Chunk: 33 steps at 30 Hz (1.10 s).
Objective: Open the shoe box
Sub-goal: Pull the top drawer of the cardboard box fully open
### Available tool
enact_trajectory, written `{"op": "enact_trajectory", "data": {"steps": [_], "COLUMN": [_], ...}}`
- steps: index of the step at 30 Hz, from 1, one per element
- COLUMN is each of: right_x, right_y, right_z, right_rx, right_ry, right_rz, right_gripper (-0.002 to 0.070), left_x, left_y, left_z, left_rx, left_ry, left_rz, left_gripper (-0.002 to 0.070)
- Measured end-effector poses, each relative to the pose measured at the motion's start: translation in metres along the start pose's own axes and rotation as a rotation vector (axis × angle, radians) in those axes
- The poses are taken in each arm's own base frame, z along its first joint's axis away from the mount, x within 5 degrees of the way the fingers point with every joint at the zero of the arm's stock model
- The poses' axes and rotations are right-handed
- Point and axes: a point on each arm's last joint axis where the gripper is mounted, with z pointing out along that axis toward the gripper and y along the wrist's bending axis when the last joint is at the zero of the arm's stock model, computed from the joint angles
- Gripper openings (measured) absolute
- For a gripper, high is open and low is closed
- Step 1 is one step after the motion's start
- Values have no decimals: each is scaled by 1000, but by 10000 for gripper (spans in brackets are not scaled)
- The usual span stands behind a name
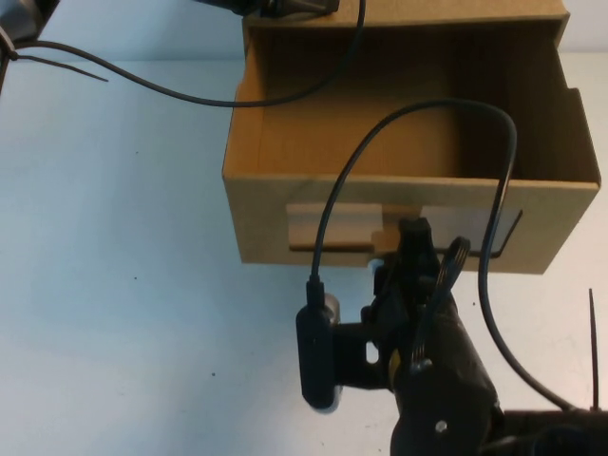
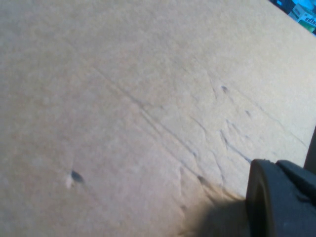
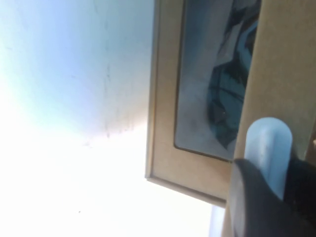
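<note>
The brown cardboard shoe box [image 1: 408,204] stands at the back right of the table, its bare inside [image 1: 380,104] showing from above. My right gripper [image 1: 410,239] is at the box's front wall, shut on the pale front flap [image 1: 332,226]; in the right wrist view one pale pad [image 3: 269,148] lies against cardboard [image 3: 281,74]. My left gripper [image 1: 290,6] is at the far edge of the box, mostly out of the high view. Close cardboard [image 2: 138,98] fills the left wrist view, with one dark finger [image 2: 281,200] in the corner.
A black cable [image 1: 427,114] loops from my right arm over the open box. Another cable [image 1: 142,81] runs across the pale blue table [image 1: 114,285] from the left. A black camera module [image 1: 316,356] juts out beside my right wrist.
</note>
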Motion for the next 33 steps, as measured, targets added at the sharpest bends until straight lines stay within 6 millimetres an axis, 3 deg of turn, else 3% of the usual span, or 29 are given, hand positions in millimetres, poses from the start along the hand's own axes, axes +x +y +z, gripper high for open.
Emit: {"op": "enact_trajectory", "data": {"steps": [4,15,17,23,27,33], "right_x": [-3,1,1,-4,-11,-12], "right_y": [2,-2,-2,-2,-2,-19], "right_z": [-10,-11,-11,-13,-26,-70], "right_rx": [-14,27,34,22,-6,-16], "right_ry": [-2,39,32,-23,-106,-239], "right_rz": [19,137,131,121,132,200], "right_gripper": [102,130,178,412,566,631], "left_x": [0,0,0,0,0,0], "left_y": [0,0,0,0,0,0], "left_z": [0,0,0,0,1,1], "left_rx": [0,-2,-2,-2,3,3], "left_ry": [0,-3,-3,-3,-5,-8], "left_rz": [0,0,0,0,-5,-5], "left_gripper": [-6,-6,-6,-6,-6,-6]}}
